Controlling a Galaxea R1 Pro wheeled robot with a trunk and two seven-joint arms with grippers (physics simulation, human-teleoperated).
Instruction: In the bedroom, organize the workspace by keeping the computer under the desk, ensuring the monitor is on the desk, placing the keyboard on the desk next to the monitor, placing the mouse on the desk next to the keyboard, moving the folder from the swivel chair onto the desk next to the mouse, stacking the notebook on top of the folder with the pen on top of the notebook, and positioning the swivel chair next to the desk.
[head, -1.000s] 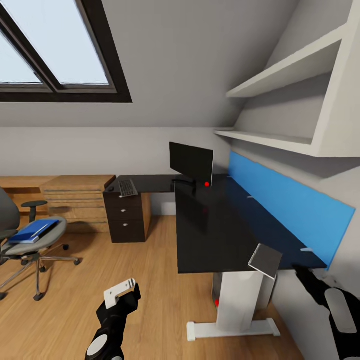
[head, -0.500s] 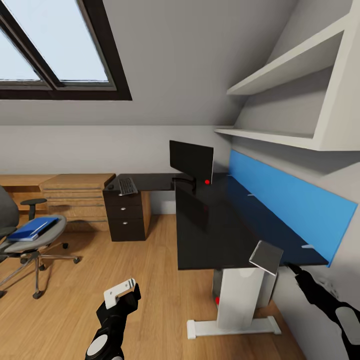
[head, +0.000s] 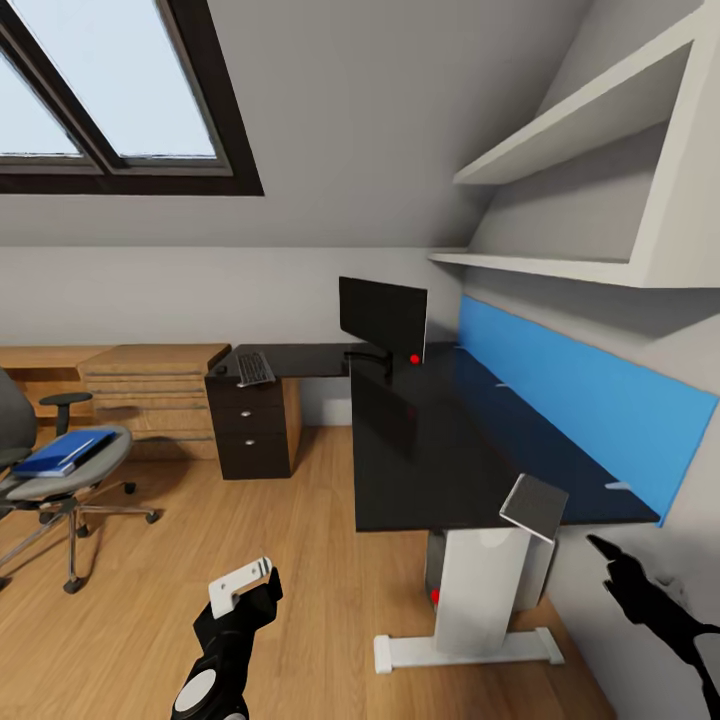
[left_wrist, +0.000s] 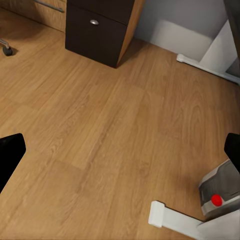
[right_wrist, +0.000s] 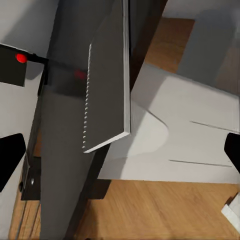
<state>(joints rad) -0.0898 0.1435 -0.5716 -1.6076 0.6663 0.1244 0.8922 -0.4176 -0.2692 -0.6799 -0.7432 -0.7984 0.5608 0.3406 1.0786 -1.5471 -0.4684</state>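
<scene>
The thin grey notebook (head: 533, 507) lies tilted at the near corner of the glossy black tabletop (head: 440, 450), just ahead of the right hand (head: 612, 566). The black widescreen monitor (head: 382, 319) stands far beyond it; the silver-framed keyboard (head: 254, 369) lies beyond the left hand (head: 245, 590).

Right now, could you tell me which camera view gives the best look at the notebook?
The right wrist view: the notebook is close, with its grey cover and dotted spine edge plain, overhanging the desk edge. The head view shows the notebook smaller, tilted at the desk's near corner. The left wrist view looks at the wooden floor.
</scene>
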